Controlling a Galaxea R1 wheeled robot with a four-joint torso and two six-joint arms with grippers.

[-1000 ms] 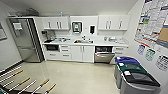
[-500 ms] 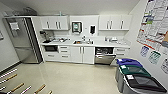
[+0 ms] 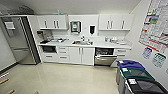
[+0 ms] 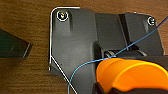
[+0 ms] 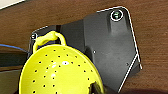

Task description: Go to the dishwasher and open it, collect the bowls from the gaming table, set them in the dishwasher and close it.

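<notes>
The dishwasher [image 3: 105, 60] sits under the counter right of the sink, among white cabinet doors. Its grey steel door leans out a little, with a dark gap above it. In the left wrist view an orange bowl [image 4: 130, 75] hangs over a brown wood-look table top, and my left gripper [image 4: 100, 88] is shut on its rim. The right wrist view shows a yellow perforated bowl with a loop handle [image 5: 60, 72], and my right gripper [image 5: 96, 88] is shut on its edge. The gaming table just shows at the lower left of the head view.
A tall steel fridge [image 3: 22, 42] stands at the left. Blue, green and black waste bins [image 3: 135, 75] line the right wall under posters. Pale open floor [image 3: 70, 77] lies before the counter. Wooden pieces [image 3: 5, 81] poke in at the lower left.
The whole head view has shifted slightly as the camera moves; the kitchenette stays ahead. The things themselves have not visibly moved.
</notes>
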